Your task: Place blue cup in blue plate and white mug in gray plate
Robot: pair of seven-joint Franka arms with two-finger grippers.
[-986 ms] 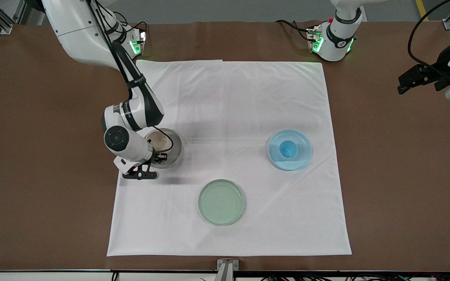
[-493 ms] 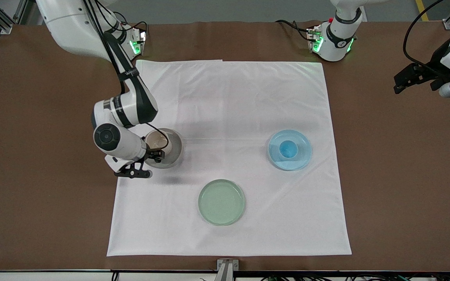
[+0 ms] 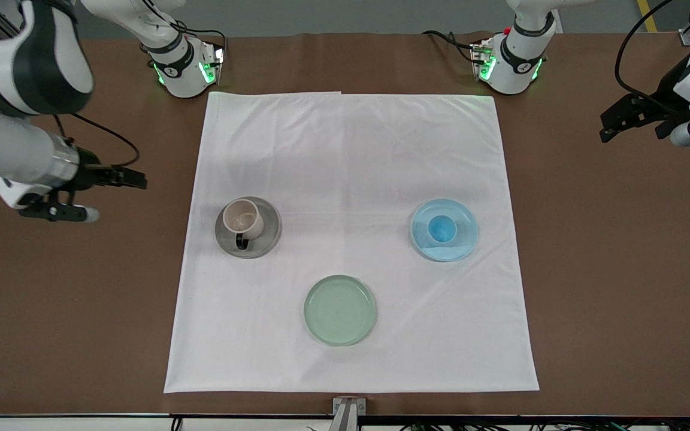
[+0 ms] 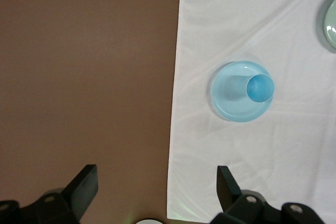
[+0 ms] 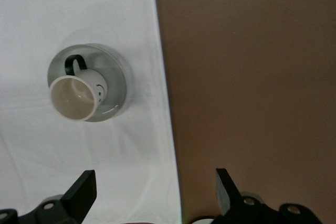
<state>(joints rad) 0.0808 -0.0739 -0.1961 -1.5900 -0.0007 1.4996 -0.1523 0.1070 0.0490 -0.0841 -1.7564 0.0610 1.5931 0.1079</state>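
You see the cream mug (image 3: 243, 219) upright on the gray plate (image 3: 267, 239), black handle at 6 o'clock; the blue cup (image 3: 442, 228) sits in the blue plate (image 3: 465, 239). Both the left gripper (image 3: 611, 124) and right gripper (image 3: 135, 178) hang spread wide and empty over bare table.

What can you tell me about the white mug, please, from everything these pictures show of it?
The white mug is a cream-white cylinder with a thin black loop handle and a small dark face-like mark on its side, seen in the right wrist view. It looks ceramic and empty. It stands upright, mouth up, on the gray plate, off the plate's middle, its handle turned toward the front camera. Only the plate touches it; no gripper touches it.
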